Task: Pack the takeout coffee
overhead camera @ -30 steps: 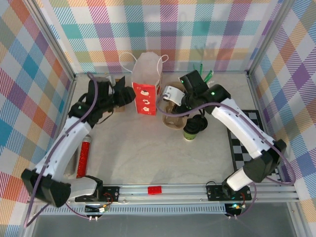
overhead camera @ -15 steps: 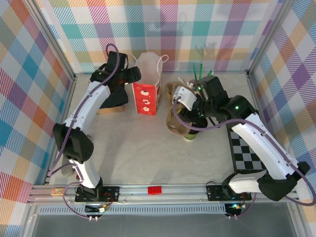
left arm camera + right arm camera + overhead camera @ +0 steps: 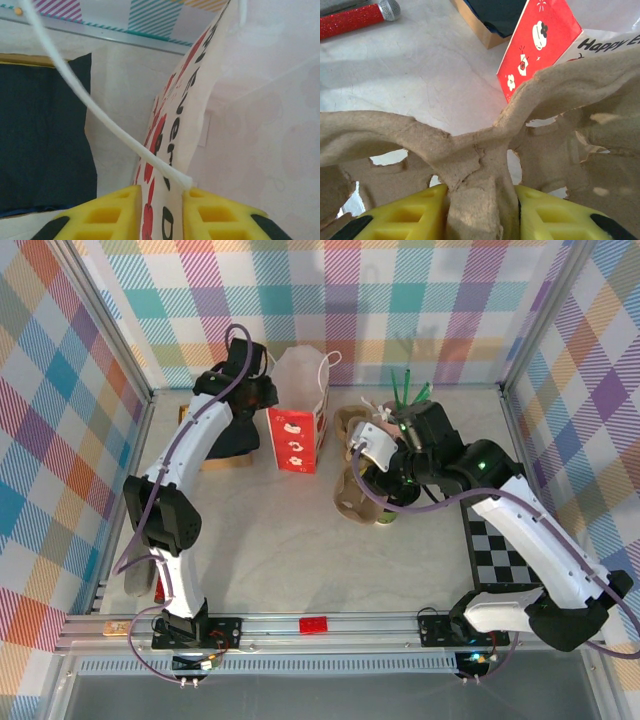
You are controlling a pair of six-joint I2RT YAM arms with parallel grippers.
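The takeout coffee (image 3: 388, 519) sits on the table to the right of the paper bag (image 3: 297, 435), as it did a second ago. It is now largely hidden behind the tilted cardboard cup carrier (image 3: 348, 502) and the right arm's wrist, with a sliver of dark green showing at the carrier's near-right edge.

The left gripper (image 3: 161, 196) was beside the bag's left face a second ago. It has since moved to the bag's top rim, and its yellow fingers (image 3: 117, 210) have gone from apart to pinched on the bag's printed wall, just under the white cord handle (image 3: 100, 115). From overhead, the left gripper (image 3: 262, 392) reaches in at the bag's back-left corner.

The right gripper (image 3: 481, 200) is clamped on the carrier's central ridge and holds it canted. A second ago the carrier was already held up beside the bag.

A dark blue pad in a shallow cardboard box (image 3: 232, 445) lies left of the bag. A red glitter microphone (image 3: 355, 17) rests further out on the table.
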